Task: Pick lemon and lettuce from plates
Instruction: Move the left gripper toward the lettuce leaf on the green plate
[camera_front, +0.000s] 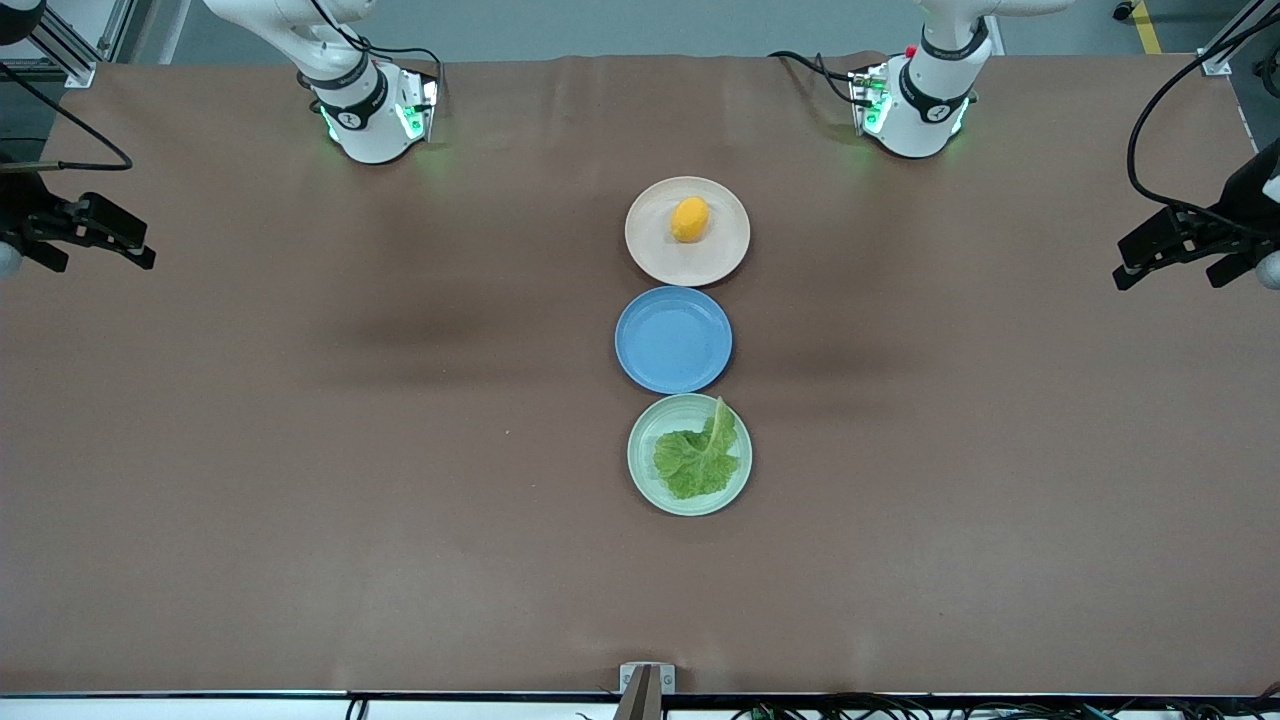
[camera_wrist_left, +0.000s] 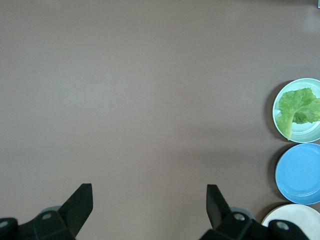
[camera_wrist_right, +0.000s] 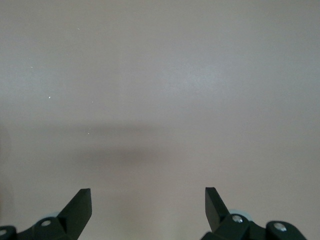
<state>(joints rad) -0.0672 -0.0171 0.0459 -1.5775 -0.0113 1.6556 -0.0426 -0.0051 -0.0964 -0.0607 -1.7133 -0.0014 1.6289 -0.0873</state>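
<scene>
The lemon lies on the beige-pink plate, the plate closest to the robot bases. The lettuce lies on the mint green plate, the plate nearest the front camera. The left wrist view also shows the lettuce on the mint plate and an edge of the beige plate. My left gripper is open and empty, high over bare table toward the left arm's end. My right gripper is open and empty, high over bare table toward the right arm's end.
An empty blue plate sits between the two task plates, in one column at the table's middle; it also shows in the left wrist view. Brown table cover stretches to both sides. A small bracket sits at the table's front edge.
</scene>
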